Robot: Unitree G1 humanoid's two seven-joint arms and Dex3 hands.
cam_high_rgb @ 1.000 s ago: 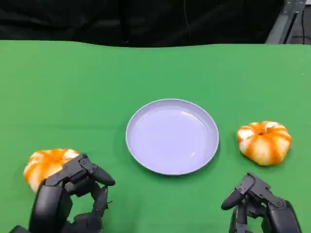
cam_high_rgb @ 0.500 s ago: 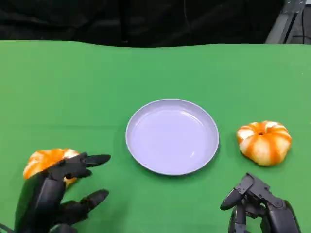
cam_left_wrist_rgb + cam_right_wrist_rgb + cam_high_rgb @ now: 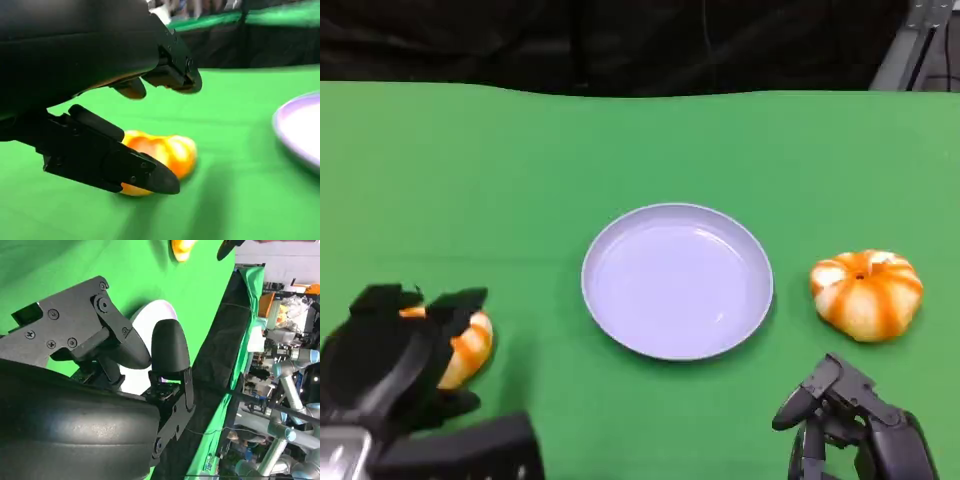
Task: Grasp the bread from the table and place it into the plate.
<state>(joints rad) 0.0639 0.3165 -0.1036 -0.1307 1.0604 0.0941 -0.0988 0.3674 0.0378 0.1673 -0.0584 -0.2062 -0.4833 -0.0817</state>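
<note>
Two breads on the green table [image 3: 520, 180]: one bread [image 3: 468, 347] directly under the left hand [image 3: 390, 350], fingers spread around it, contact not discernible; second bread [image 3: 866, 292] just beyond the right hand [image 3: 845, 415], fingers curled, holding nothing. Plate [image 3: 677, 280] between both hands, further out.
</note>
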